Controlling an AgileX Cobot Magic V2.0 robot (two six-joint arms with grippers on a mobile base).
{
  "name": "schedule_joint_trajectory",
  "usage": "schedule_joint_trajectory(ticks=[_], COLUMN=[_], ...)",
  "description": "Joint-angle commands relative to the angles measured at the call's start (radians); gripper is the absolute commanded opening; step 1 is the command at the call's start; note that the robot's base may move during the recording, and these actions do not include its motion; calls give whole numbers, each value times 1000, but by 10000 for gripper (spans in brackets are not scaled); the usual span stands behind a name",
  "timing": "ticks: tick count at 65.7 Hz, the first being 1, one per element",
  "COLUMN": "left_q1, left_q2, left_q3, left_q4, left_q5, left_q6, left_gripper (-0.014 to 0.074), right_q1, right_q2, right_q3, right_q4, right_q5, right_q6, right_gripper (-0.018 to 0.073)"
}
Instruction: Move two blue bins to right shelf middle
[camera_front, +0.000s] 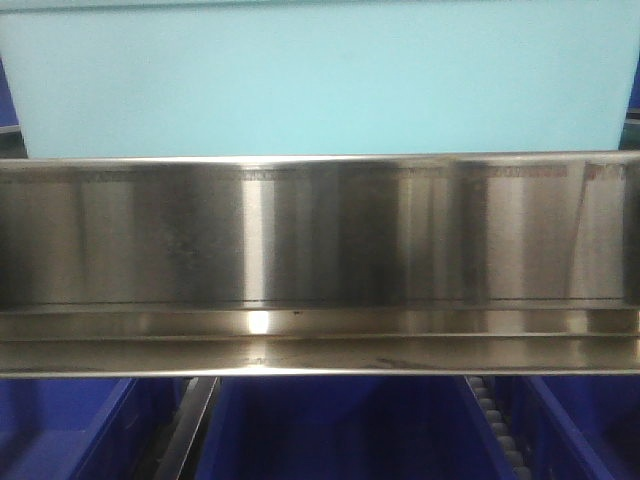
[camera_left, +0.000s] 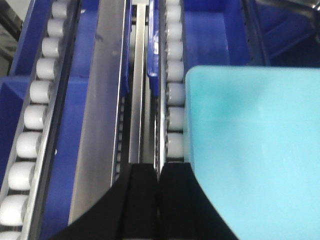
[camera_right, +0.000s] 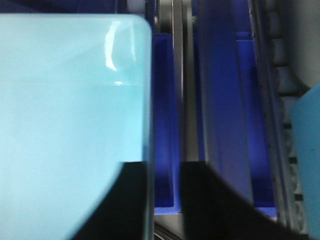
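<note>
Light-blue bin (camera_front: 320, 75) above steel rail (camera_front: 320, 240), between both arms: right of left gripper (camera_left: 159, 200), fingers pressed together, empty; left of right gripper (camera_right: 165, 200), fingers apart, perhaps touching bin wall. Right arm nearer.

Place: a warehouse or stockroom is showing.
Rollers (camera_left: 32, 117): white wheels are running in tracks left of the left gripper (camera_left: 159, 172).
Bins (camera_front: 330, 430): blue ones are sitting below a steel rail (camera_front: 320, 240).

no readable text, labels, numbers or signs anywhere
</note>
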Motion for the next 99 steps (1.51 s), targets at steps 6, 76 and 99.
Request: schedule_joint_trajectory(ticks=[6,76,99], left_q1=[-4,-4,-4], left_q2=[-2,69,88], left_q3=[1,73,75], left_q4=[-21,-77,-84], left_q5=[35,49,51], left_q6=[-12,-2,-2], left_gripper=[225,308,308], right_q1=[9,9,9], right_q2=[-4,42,42], right_q3=[-8,110,110], right_q4=[13,16,16], right_q5=[2,2,2], right_q6=[1,28,28], right_gripper=[245,244,244])
